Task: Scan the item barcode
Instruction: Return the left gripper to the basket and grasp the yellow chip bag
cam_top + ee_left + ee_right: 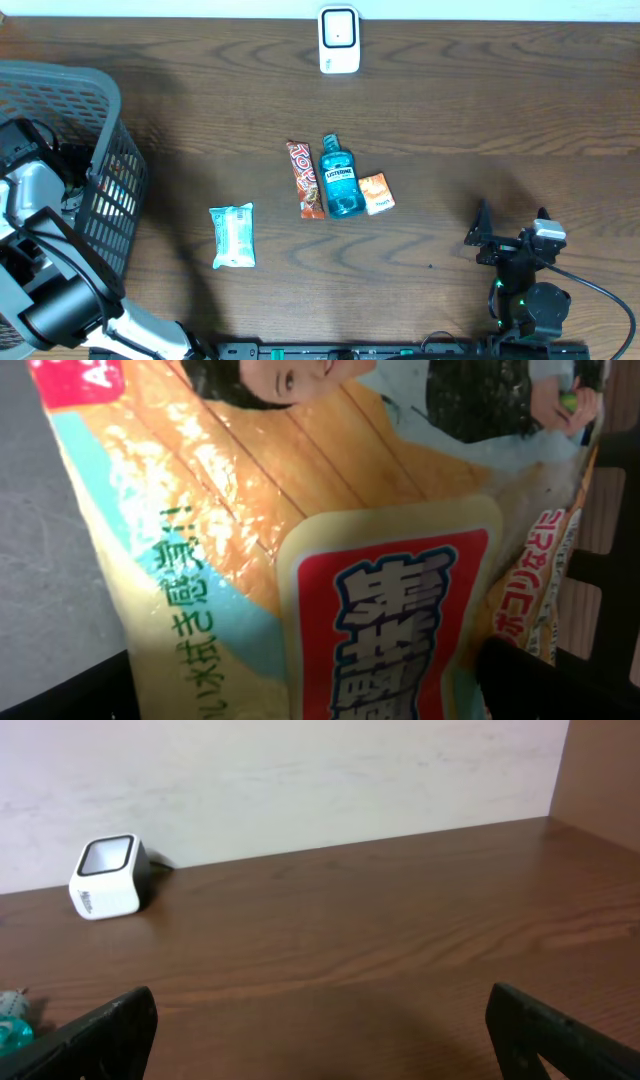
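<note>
Dark wood-grain bench (480,100) runs wide and bare around me, with a pale wall (300,770) along its far edge. The open room is on my right: nothing lies between my right pincer (510,228) and the far edge. It hangs near the front edge with its jaws spread wide and nothing in them.

On my left, a grey mesh basket (60,72) crowds the bench's corner, and my left arm reaches down into it.

Only the overhead view shows the whole row at mid-bench. A red-orange snack bar wrapper (306,180) and a small orange sachet (377,193) lie just beside a blue plastic bottle (341,178) on either side. A pale green flat pack (233,236) lies apart, nearer the basket. The bottle's label reads LISTERINE.

A white box-shaped scanner (339,40) stands at the far edge. The right wrist view shows it from the side, its window tilted upward.

Only the left wrist view shows the item: a yellow-orange plastic packet (200,540) filling the frame inside the basket. It carries Japanese writing, a red panel with large blue characters, and a dark-haired face. My left pincer (300,705) is spread wide over it, dark fingers (545,685) at the lower corners. I cannot tell whether they touch it.
</note>
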Robot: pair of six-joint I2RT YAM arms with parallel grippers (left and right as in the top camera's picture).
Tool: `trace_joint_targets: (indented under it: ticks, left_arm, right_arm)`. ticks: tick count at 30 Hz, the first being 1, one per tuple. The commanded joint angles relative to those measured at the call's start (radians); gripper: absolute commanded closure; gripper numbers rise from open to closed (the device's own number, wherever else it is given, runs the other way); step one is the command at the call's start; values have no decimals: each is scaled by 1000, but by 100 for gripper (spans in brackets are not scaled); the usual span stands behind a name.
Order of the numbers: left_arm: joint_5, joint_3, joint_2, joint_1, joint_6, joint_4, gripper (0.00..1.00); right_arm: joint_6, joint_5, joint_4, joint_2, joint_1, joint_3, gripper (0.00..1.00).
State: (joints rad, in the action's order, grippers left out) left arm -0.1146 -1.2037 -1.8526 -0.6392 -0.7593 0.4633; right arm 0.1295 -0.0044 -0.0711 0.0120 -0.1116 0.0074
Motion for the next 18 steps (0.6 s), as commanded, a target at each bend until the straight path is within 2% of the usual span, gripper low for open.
trace_joint_targets:
  ticks: [1, 4, 5, 8, 10, 14, 18]
  left_arm:
    - [-31, -11, -75, 11, 7, 2, 2]
    - [-31, -8, -121, 23, 14, 19, 3]
    - [-31, -8, -138, 29, 27, 26, 14]
    - [-32, -8, -190, 48, 92, 45, 68]
    - [-32, -8, -219, 59, 124, 71, 92]
    - [-32, -9, -219, 60, 124, 122, 93]
    - [-31, -16, -134, 34, 138, 151, 93]
  right_arm:
    - [8, 2, -4, -5, 1, -2, 1]
    - [8, 2, -4, -5, 1, -2, 1]
    - [8, 2, -4, -5, 1, -2, 1]
    - [8, 2, -4, -5, 1, -2, 1]
    - [8, 2, -4, -5, 1, -2, 1]
    - [8, 2, -4, -5, 1, -2, 1]
    - [8, 2, -4, -5, 1, -2, 1]
